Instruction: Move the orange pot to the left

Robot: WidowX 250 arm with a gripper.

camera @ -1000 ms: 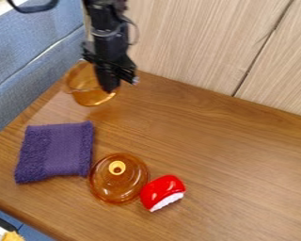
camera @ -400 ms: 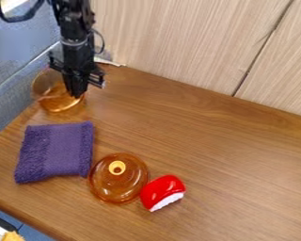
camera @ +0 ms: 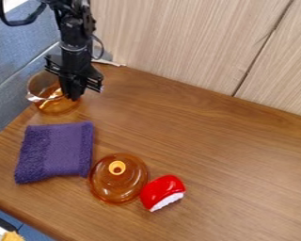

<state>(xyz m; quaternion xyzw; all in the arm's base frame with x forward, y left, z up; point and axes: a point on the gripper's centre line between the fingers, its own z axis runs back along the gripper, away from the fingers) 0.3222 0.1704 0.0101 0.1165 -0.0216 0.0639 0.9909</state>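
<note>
I have the black gripper [camera: 74, 97] down at the right-hand side of the orange pot [camera: 53, 106], as the camera sees it; whether it is open or closed on the wall I cannot tell. The pot sits at the wooden table's [camera: 222, 155] upper-left edge, just beyond the folded purple cloth [camera: 55, 151].

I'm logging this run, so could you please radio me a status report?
Gripper at rim of orange pot. Pot by left edge of table. Purple cloth nearer camera, likely clear.
</note>
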